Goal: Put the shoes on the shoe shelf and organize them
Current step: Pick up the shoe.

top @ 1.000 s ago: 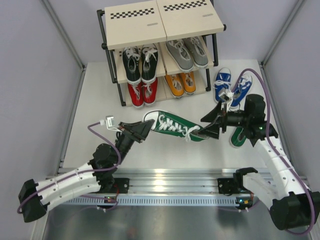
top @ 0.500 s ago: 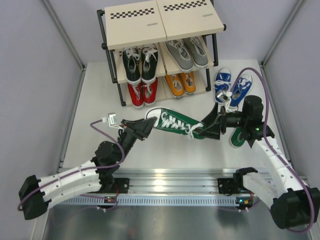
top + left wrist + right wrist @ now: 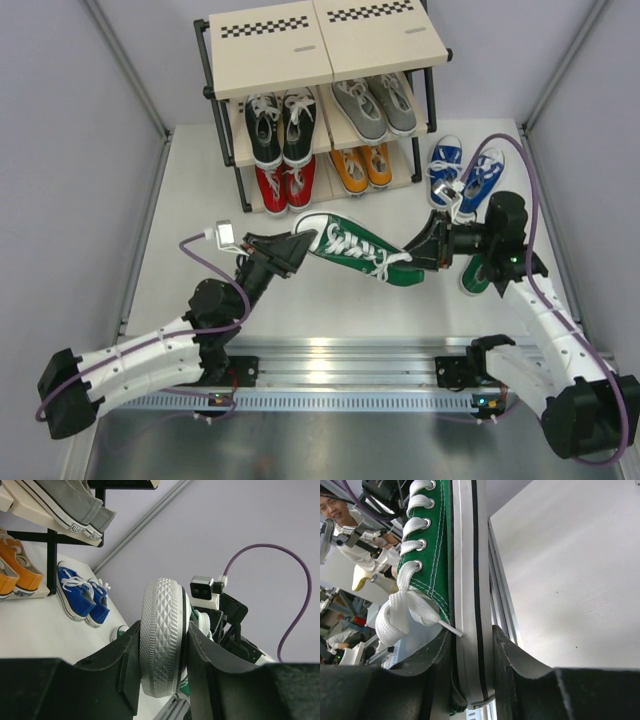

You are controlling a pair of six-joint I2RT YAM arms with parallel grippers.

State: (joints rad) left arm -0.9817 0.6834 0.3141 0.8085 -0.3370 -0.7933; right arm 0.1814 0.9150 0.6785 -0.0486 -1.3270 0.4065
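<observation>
Top external: green shoe is held over the desk in front of the shoe shelf, left pincer at its toe and right pincer at its heel end.
Left wrist: fingers clamp the sole.
Right wrist: fingers pinch the sole's edge.

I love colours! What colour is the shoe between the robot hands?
Green shoe, white laces; top view shows it best.

Pale lilac walls with grey corner posts enclose a white tabletop under even light.
</observation>
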